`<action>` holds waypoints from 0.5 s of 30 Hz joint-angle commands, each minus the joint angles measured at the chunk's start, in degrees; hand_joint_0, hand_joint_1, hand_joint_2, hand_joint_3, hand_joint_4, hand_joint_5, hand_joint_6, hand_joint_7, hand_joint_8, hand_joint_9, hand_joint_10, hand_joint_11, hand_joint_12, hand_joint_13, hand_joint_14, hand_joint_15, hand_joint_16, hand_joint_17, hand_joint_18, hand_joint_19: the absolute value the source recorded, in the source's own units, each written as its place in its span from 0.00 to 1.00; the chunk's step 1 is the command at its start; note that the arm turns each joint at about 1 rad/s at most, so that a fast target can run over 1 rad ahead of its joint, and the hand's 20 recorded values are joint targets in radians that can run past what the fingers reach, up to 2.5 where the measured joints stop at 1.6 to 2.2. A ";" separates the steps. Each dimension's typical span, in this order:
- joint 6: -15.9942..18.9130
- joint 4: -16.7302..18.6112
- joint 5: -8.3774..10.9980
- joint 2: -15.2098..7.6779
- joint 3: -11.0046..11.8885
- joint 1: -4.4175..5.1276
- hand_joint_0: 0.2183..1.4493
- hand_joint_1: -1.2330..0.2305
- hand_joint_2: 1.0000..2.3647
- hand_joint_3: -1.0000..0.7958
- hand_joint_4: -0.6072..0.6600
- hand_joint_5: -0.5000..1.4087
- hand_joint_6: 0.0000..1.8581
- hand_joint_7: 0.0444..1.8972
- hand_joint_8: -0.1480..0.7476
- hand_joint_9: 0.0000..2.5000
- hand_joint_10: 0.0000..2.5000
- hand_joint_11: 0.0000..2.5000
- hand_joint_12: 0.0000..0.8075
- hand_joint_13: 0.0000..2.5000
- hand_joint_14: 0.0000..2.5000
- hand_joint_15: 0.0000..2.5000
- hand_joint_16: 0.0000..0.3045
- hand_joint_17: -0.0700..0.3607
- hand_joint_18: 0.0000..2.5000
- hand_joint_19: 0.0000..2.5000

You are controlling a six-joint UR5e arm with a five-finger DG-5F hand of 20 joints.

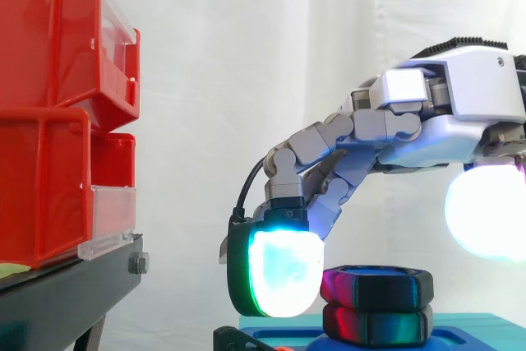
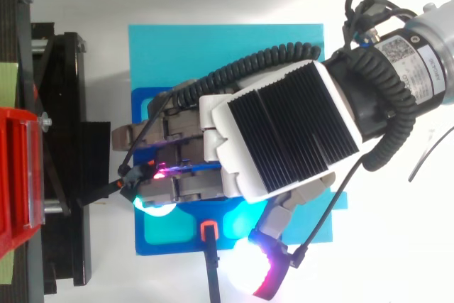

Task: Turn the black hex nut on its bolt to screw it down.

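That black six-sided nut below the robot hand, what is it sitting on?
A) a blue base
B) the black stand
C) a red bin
A: in the side view the black hex nut stands on the blue base, well apart from the red bins on the black stand.

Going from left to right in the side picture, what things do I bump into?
red bins → glowing fingers → black hex nut
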 commanded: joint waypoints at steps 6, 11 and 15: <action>0.07 0.18 0.05 -0.03 -0.03 -0.22 0.15 0.62 0.00 0.28 0.74 0.21 0.30 0.61 0.57 0.30 0.00 0.16 0.49 0.21 0.00 0.05 0.20 0.48 0.26 0.15; -0.10 0.00 0.05 -0.03 -0.03 -0.31 0.16 0.62 0.00 0.28 0.72 0.21 0.35 0.55 0.58 0.32 0.00 0.18 0.49 0.21 0.00 0.05 0.20 0.47 0.27 0.15; -0.10 0.00 0.05 -0.03 -0.38 -0.57 0.16 0.62 0.00 0.28 0.73 0.21 0.34 0.56 0.58 0.33 0.01 0.18 0.49 0.22 0.00 0.05 0.19 0.47 0.27 0.15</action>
